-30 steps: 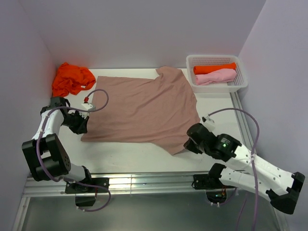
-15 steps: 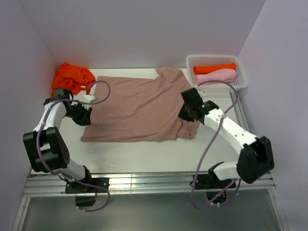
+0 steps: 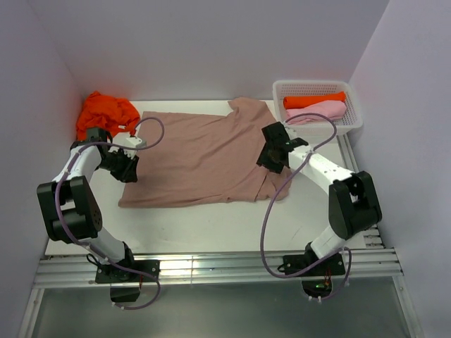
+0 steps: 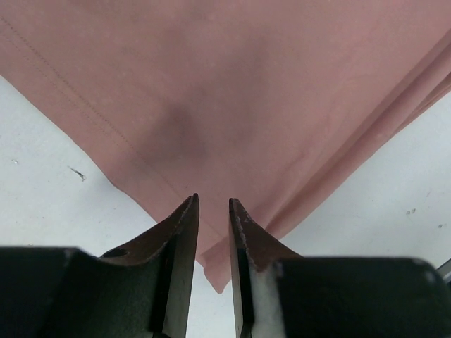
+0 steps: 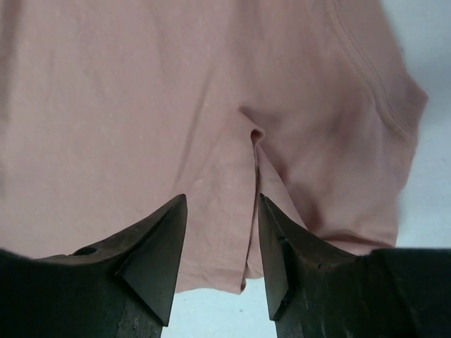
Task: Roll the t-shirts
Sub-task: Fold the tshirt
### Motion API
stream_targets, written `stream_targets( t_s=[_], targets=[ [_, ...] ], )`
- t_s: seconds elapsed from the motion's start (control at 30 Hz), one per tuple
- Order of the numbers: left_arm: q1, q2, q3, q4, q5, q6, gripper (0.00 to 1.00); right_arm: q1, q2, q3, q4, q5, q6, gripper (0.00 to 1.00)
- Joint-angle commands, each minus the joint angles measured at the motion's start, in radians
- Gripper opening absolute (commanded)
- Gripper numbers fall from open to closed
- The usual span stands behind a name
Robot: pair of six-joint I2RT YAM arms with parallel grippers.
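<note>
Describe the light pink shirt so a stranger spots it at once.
Find the white plastic mesh basket at the far right corner of the white table. Two rolled cloth t-shirts lie side by side inside it. The light pink rolled t-shirt is the nearer one, in front of the bright orange rolled t-shirt.

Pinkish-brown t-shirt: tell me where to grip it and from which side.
Probably the near hem corner, coming from the robot's left. The pinkish-brown t-shirt lies mostly flat, but its edge offers a lip, and that corner sits right at the left gripper.
</note>
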State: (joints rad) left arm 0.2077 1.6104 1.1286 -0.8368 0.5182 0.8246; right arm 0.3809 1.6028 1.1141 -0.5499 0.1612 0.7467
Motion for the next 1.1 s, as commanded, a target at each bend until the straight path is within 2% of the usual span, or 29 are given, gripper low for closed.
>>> stream_targets(
  t_s=[0.0,0.13,0.3,0.43,0.9,1.0,1.07],
  targets=[
    [-0.002,-0.003,0.005,0.018,0.014,-0.001,0.30,0.038,-0.121,-0.049,0.018,0.063,0.042,0.52],
    [-0.002,-0.004,0.002,0.016,0.020,0.001,0.30,0.117,-0.217,-0.170,0.051,0.070,0.103,0.48],
    [-0.004,-0.010,-0.010,0.015,0.017,0.002,0.30,0.248,-0.233,-0.255,0.083,0.097,0.193,0.43],
    [-0.002,-0.027,-0.018,0.011,0.013,0.008,0.30,0.268,-0.219,-0.325,0.125,0.083,0.223,0.42],
    [-0.001,-0.069,-0.069,0.068,-0.043,-0.016,0.35,0.302,-0.150,-0.370,0.200,0.070,0.266,0.45],
    [0.001,-0.096,-0.099,0.108,-0.069,-0.041,0.36,0.303,-0.147,-0.381,0.217,0.064,0.270,0.44],
    [0.005,-0.106,-0.110,0.123,-0.078,-0.045,0.37,0.303,-0.144,-0.376,0.219,0.066,0.269,0.34]
  ],
)
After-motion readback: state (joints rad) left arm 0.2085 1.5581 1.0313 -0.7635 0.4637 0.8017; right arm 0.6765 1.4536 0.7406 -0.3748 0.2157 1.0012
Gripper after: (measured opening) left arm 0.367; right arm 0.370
